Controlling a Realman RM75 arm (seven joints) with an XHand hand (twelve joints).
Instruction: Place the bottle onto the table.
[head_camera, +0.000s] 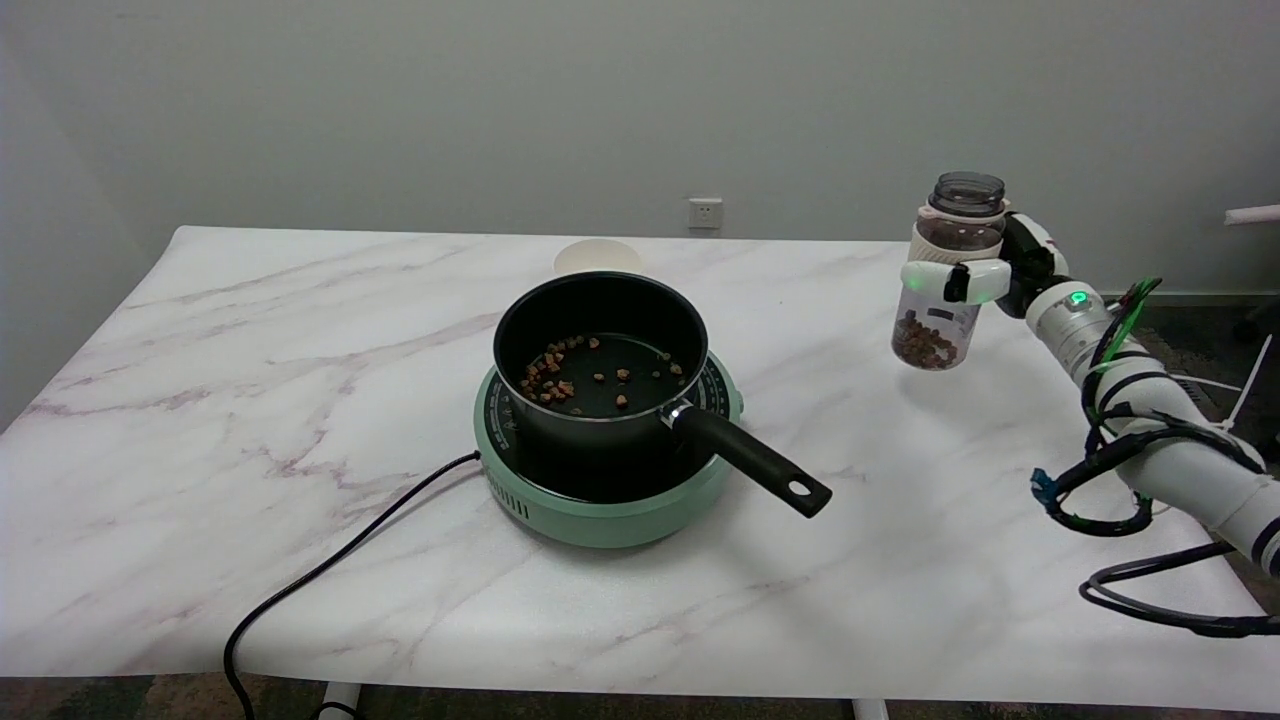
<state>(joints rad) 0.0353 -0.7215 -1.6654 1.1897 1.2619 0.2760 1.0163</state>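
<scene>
The right hand (985, 270) holds the bottle (945, 275) in the air over the right part of the table (300, 420). The fingers (935, 277) are wrapped around the bottle's upper body, just below its open neck. The bottle stands close to upright, mouth up, with no cap visible. Brown pellets (925, 345) fill its lower part. Its base hangs clear of the tabletop; a soft shadow lies on the marble beneath it.

Left of the bottle, well apart, a black pot (600, 350) sits on a green cooker (610, 500). The pot holds scattered pellets of the same kind. Its handle (755, 463) points toward the near right. A black cord (330, 570) runs from the cooker off the near edge.

Hazards from this position:
- Release before the base touches the marble probably drops the bottle; it may bounce or tip.
- Any tilt during descent can spill pellets through the open mouth.
- Contact on one edge of the base, followed by release, may topple the bottle.
- A landing spot too far right brings the bottle close to the table edge, where a nudge from the withdrawing fingers could push it off.
</scene>
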